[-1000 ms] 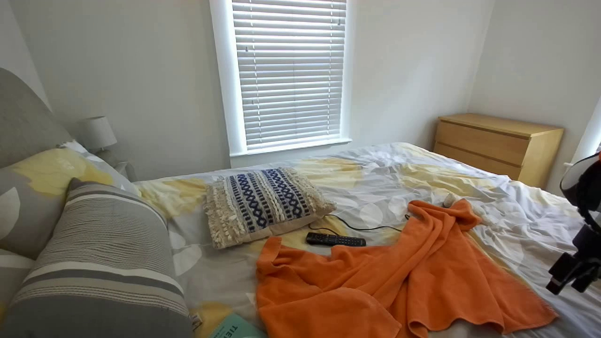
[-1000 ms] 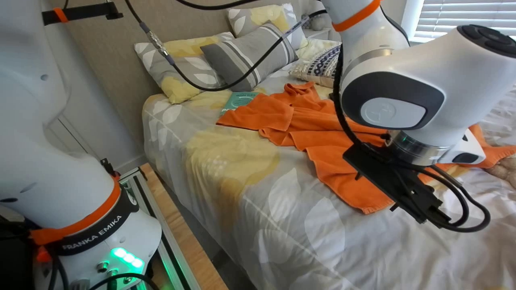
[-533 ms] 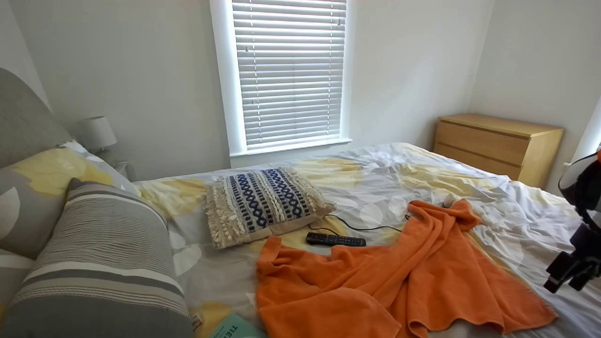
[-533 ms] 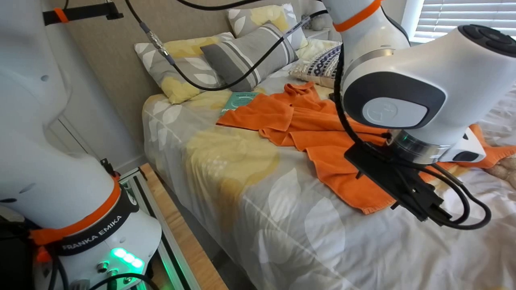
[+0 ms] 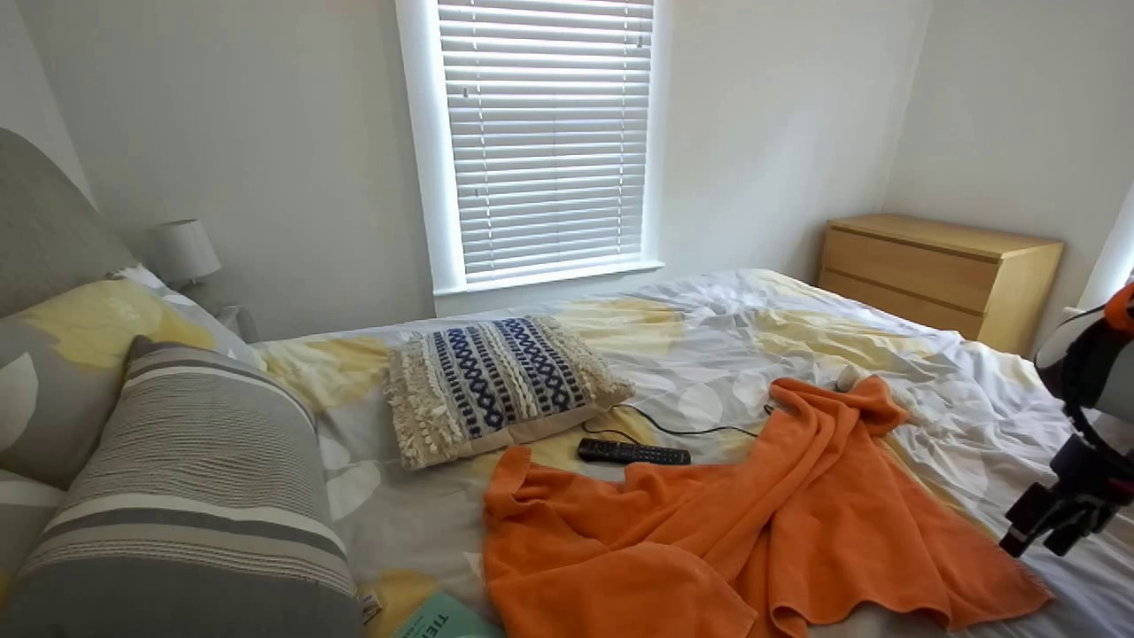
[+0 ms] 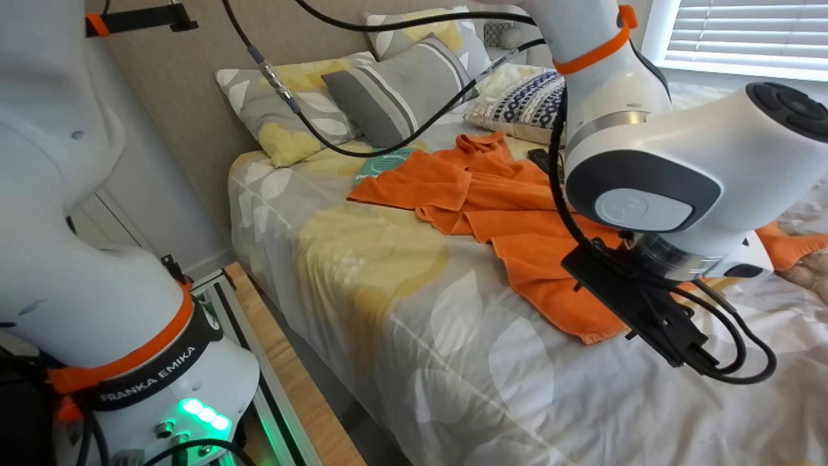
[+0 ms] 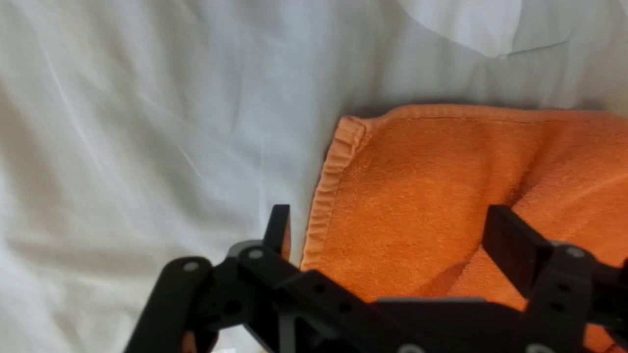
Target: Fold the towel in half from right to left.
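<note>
"How's that one arm [image 6: 705, 142] standing?"

"Reaching over the bed [image 6: 479, 310] from its side, bending downward at the end. Its gripper [image 7: 387, 212] hangs with jaws wide apart, above one hemmed edge of the orange towel [image 5: 726, 532]."

"What's on the bed?"

"That single towel, rumpled; three pillows [image 6: 407, 84] at its head, one fringed pillow [image 5: 505, 381] farther down; one remote [image 5: 633, 452], one green book [image 5: 438, 618]."

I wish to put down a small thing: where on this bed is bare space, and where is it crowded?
Bare: a wide stretch of sheet from the towel toward the robot base; and a smaller patch between striped pillow, patterned pillow, towel and book. Crowded: the gap between patterned pillow and towel, where remote and cable lie.
</note>
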Available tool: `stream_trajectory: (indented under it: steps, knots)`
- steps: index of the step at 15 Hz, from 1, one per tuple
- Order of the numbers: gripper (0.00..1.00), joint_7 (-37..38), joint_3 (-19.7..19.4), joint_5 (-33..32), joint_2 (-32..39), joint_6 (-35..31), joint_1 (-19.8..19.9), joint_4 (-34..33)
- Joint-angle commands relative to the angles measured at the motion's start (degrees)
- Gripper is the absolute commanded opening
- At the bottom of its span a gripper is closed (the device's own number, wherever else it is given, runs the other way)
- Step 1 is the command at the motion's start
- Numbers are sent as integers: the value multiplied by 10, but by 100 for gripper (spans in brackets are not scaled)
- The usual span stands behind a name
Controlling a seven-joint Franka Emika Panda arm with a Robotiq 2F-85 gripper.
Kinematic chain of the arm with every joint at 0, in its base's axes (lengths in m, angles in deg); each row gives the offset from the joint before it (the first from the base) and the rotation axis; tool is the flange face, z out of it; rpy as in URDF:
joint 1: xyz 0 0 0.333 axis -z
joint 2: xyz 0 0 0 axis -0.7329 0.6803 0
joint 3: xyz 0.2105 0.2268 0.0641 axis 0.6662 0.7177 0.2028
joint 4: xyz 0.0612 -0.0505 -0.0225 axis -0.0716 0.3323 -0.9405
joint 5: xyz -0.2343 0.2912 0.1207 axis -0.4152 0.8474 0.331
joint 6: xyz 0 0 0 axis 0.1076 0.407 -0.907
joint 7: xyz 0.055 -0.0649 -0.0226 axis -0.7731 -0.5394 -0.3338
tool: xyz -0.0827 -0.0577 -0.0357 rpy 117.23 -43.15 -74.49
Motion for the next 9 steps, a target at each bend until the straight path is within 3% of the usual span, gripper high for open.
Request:
stream_trajectory:
  steps: [1, 9]
  knots:
    - [100, -21, 32, 15, 50, 8, 37, -44]
    - [100, -14, 78, 15, 109, 25, 88, -100]
